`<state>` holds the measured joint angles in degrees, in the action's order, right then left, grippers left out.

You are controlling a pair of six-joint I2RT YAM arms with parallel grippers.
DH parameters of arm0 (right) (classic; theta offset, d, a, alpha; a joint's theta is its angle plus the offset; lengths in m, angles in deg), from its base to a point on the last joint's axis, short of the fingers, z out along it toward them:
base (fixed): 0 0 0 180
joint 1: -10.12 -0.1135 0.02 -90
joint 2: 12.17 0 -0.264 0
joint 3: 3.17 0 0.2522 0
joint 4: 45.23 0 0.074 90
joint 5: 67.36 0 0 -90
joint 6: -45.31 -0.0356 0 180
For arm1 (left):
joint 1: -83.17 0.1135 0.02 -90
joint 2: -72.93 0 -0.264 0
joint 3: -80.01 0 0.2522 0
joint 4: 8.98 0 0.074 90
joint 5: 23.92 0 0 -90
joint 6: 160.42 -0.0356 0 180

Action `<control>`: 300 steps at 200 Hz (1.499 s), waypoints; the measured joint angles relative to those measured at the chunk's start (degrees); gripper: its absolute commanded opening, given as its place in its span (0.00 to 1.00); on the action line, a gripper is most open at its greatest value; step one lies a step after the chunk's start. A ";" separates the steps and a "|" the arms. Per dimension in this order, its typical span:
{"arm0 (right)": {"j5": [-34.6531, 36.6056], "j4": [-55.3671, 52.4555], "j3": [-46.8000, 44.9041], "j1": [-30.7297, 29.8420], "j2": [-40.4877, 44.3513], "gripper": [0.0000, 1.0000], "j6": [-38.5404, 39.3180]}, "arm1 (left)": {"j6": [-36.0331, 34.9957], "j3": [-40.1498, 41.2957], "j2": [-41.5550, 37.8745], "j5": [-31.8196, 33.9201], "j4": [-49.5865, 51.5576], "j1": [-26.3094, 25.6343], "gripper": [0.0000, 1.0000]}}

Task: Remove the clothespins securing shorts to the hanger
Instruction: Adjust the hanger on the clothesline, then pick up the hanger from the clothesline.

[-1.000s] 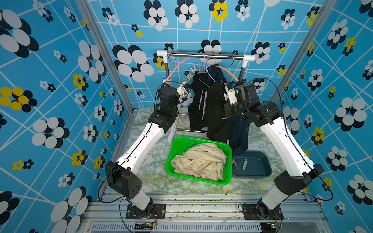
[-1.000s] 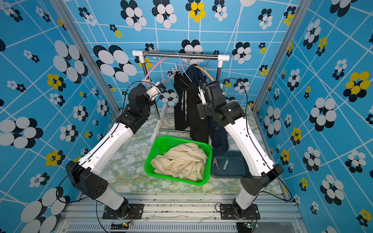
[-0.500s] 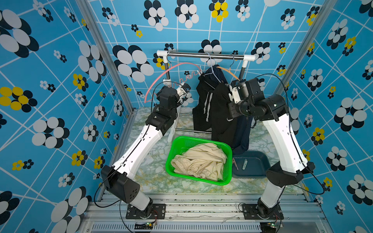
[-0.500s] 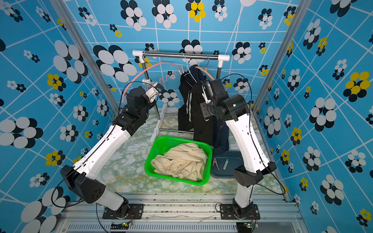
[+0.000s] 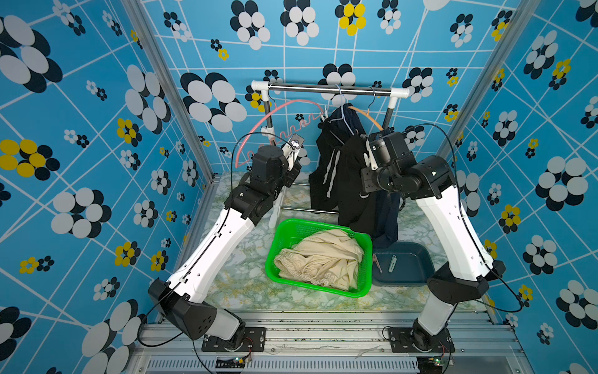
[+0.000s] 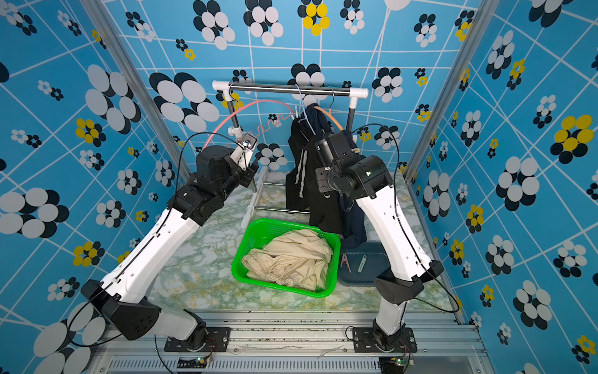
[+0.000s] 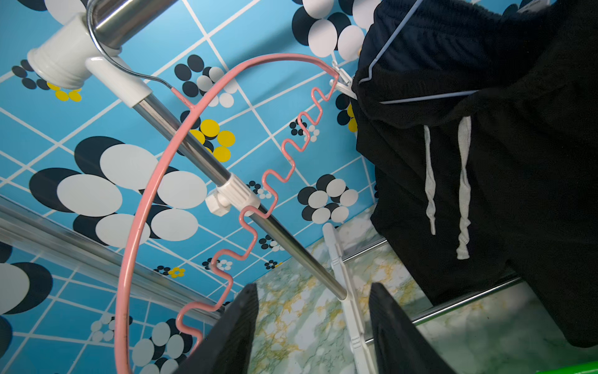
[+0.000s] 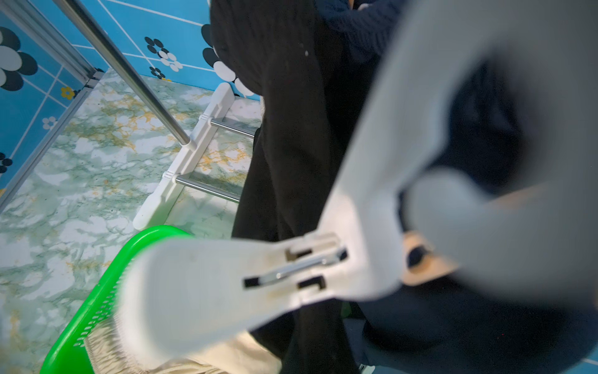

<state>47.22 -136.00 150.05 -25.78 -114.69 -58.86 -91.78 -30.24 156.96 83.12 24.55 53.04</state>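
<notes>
Right gripper (image 5: 369, 165) is standing against the black shorts (image 5: 352, 200) on the rail (image 5: 323, 89). Its jaws are closing fully on a white clothespin (image 8: 259, 278), which is filling the right wrist view. Whether that pin is biting fabric cannot be told.

Left gripper (image 7: 314, 291) is holding its fingers apart with nothing between them and is facing the bare pink hanger (image 7: 136, 220). A second white clip (image 7: 343, 82) is sitting at that hanger's end, touching the waistband of the drawstring shorts (image 7: 453, 181).

The beige shorts (image 5: 320, 259) are lying crumpled in the green basket (image 5: 270, 259) on the table. Just beside the basket, the dark blue tray (image 5: 417, 255) is holding two loose pins, a tan pin (image 6: 345, 262) and a pale pin (image 6: 361, 263), lying apart.
</notes>
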 measured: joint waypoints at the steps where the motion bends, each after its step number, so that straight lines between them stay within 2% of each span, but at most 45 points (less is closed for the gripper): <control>1: 0.13 -0.02 -0.02 -0.02 0.00 0.00 -0.11 | 0.09 0.00 -0.02 -0.09 -0.02 -0.02 0.58; 51: 8.00 -2.84 1.33 -0.94 -0.98 0.00 -4.72 | 4.44 0.00 -0.11 -2.93 -0.04 -1.92 0.58; 77: 7.67 -2.71 1.38 -1.07 -1.86 0.00 -5.03 | 6.91 0.00 -0.09 -4.83 -0.48 -2.27 0.57; 90: 5.60 -1.55 0.83 -1.11 -1.75 0.10 -4.98 | 8.39 0.00 -0.09 -6.10 -0.85 -2.27 0.57; 96: 4.31 -0.59 -0.17 -1.11 -1.22 0.19 -5.05 | 9.11 0.00 -0.07 -6.64 -1.11 -2.27 0.57; 116: -2.67 5.11 -9.18 -1.03 3.10 0.40 -4.98 | 12.00 0.00 0.26 -7.72 -2.84 -2.27 0.62; 138: -11.34 12.39 -20.37 -0.98 8.46 0.51 -4.28 | 15.78 0.00 0.85 -8.28 -5.27 -2.27 0.65; 166: -18.10 18.93 -26.40 -0.98 11.76 0.65 -3.34 | 20.02 -3.52 3.41 -9.79 -5.95 -2.27 0.72; 192: -22.43 25.79 -31.71 -0.98 15.50 0.72 -2.32 | 23.32 -9.03 6.95 -12.61 -5.42 -2.36 0.75; 215: -23.39 29.35 -35.74 -0.81 18.64 0.78 -1.73 | 25.05 -11.91 9.05 -14.95 -4.13 -3.04 0.72; 240: -21.38 31.12 -40.61 -0.66 22.53 0.81 -1.90 | 26.36 -16.04 12.61 -16.94 -2.19 -4.83 0.72; 273: -17.99 33.07 -51.01 0.17 31.23 0.84 -2.67 | 26.77 -16.20 14.34 -16.44 -1.53 -8.50 0.74; 300: -16.02 34.40 -58.05 1.29 37.99 0.85 -3.67 | 27.08 -19.12 16.92 -14.53 -0.85 -10.75 0.80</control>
<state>31.20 -101.60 92.00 -24.49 -76.71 -62.54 -64.70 -49.36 173.88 68.58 23.70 42.29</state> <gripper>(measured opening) 0.850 0.770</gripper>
